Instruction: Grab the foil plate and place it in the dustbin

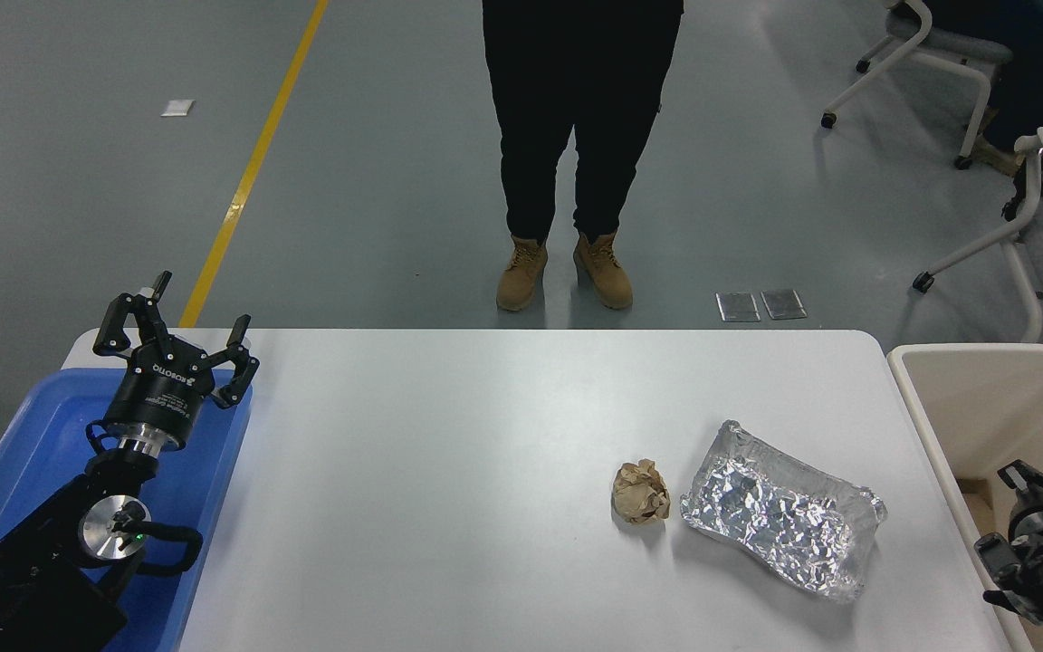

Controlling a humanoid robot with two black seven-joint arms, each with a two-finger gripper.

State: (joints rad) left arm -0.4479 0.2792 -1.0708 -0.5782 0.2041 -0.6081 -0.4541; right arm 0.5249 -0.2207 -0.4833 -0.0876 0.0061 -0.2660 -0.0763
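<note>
Head view: foil plate [779, 521] lies flat on the white table [449, 471], right side near the front edge, nothing gripping it. Crumpled brown paper ball [640, 492] sits just left of it, a small gap between. Dustbin [965, 407] stands off the table's right edge. My right gripper [1033, 530] hangs over the bin's near corner — can't tell its fingers. My left gripper [177, 349] is parked over the blue tray [23, 453], fingers spread, empty. A person [576, 145] stands at the far side.

The foil plate [779, 520] lies near the table's [449, 471] right edge, with a paper ball [640, 491] just beside it. The dustbin [983, 398] stands off that edge, the right gripper [1024, 534] over its near part. The left gripper [174, 342], fingers spread, hangs over a blue tray [23, 453] at the left edge.
</note>
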